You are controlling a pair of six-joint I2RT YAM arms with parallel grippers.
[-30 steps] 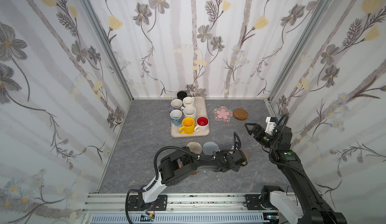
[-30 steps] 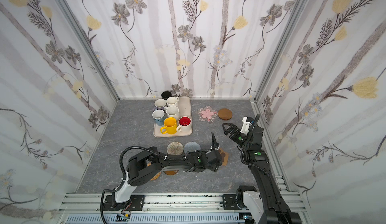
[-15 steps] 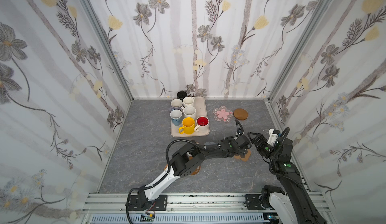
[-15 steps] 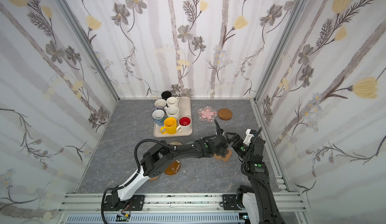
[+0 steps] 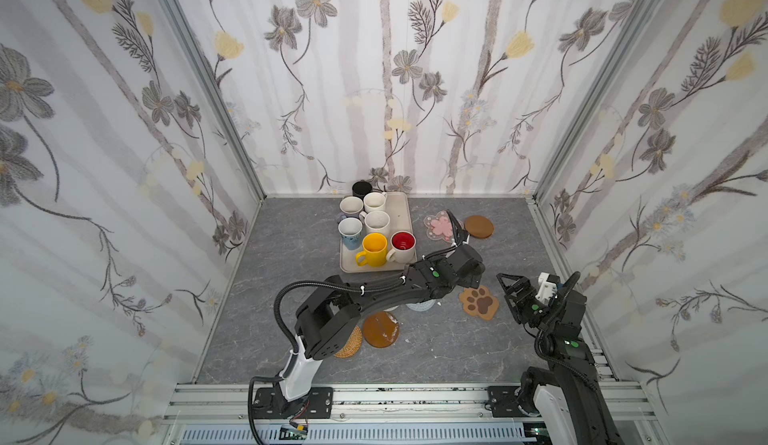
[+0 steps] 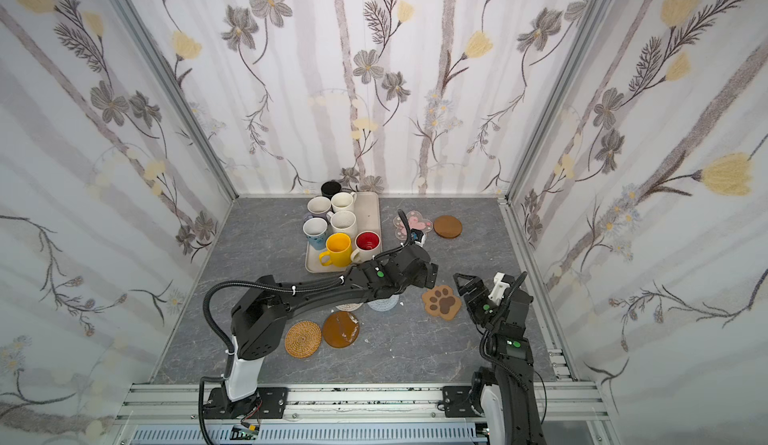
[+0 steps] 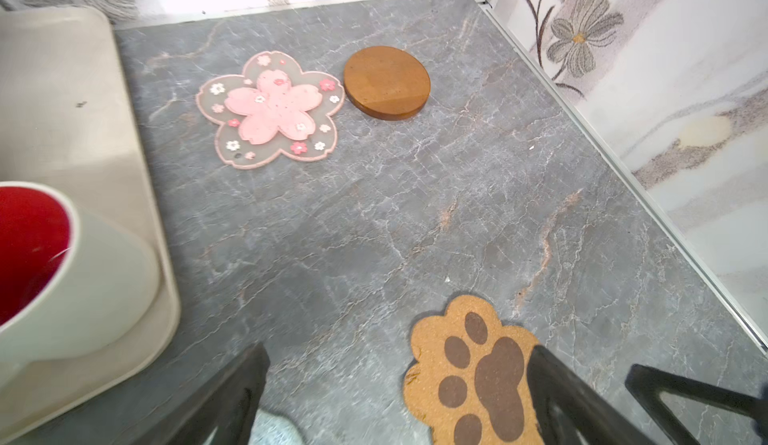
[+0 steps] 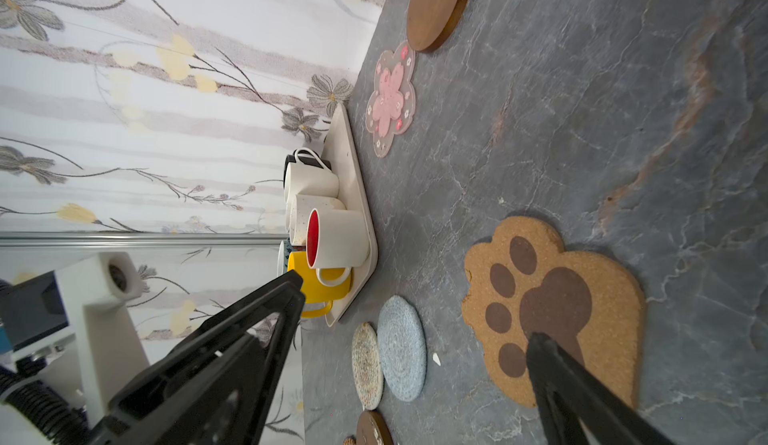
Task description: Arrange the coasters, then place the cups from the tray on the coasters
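Several cups, among them the yellow one and the white one with red inside, stand on the beige tray. The paw coaster lies flat on the table right of the tray. My left gripper hovers open over the paw coaster's edge, holding nothing. From the right, my right gripper stands open beside that coaster, one fingertip over it. The pink-flower coaster and a brown disc lie at the back. Grey-blue, beige woven, brown and rattan coasters lie under my left arm.
Patterned walls close in the grey table on three sides, and the right wall runs close to the paw coaster. The black cup stands at the tray's far corner by the back wall. An aluminium rail borders the front edge.
My left gripper has swung toward the back, then opened wider; the paw coaster now lies free on the table. My right gripper has come down closer to that coaster.
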